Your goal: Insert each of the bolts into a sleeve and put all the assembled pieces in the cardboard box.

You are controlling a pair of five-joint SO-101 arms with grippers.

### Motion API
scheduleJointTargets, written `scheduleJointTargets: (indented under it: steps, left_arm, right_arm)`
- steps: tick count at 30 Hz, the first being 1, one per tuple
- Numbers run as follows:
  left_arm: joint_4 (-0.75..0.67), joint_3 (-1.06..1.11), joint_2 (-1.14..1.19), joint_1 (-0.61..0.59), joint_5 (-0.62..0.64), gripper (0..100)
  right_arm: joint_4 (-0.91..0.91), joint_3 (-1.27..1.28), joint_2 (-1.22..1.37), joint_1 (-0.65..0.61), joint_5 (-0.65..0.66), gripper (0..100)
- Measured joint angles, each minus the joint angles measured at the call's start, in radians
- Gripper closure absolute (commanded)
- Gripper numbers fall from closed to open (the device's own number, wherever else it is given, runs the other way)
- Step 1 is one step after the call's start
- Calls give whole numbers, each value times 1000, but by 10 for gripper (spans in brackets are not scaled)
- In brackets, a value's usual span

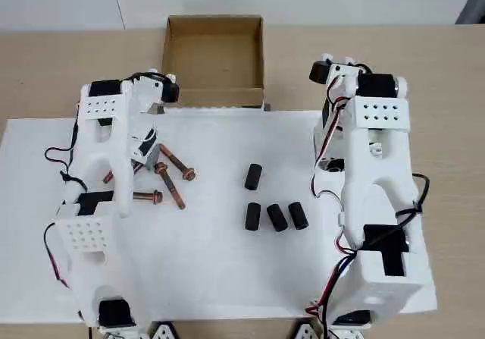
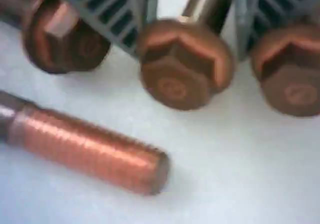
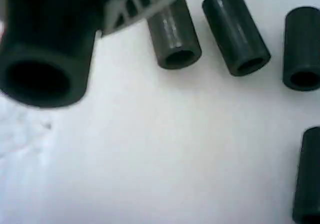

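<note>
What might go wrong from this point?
The left end effector is open around one copper hex-head bolt, neighbouring bolt heads crowding both sides; closing may snag or scatter them. The right end effector holds a black cylindrical sleeve; a misaligned bolt could push it loose.

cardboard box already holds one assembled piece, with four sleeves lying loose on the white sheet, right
Not right: the high view shows the cardboard box empty, with nothing inside it. The four sleeves do lie loose on the white sheet.
</note>
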Motion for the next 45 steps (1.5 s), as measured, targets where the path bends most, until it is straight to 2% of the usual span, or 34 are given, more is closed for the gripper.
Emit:
scheduleJointTargets:
  steps: [14, 23, 30, 38, 45]
  left_arm:
    - [38, 3, -34, 20, 0, 994]
    - [117, 12, -361, 103, 3, 994]
    - [120, 66, -585, 112, 12, 994]
    - [117, 258, -930, 112, 20, 994]
    - [-57, 651, -1309, 112, 114, 994]
  right_arm:
    - [3, 0, -29, 0, 0, 995]
    - [6, 8, -324, -8, 0, 995]
    - [8, 143, -543, -9, 0, 995]
    - [9, 384, -824, -9, 0, 995]
    - [-98, 591, -1092, -11, 0, 995]
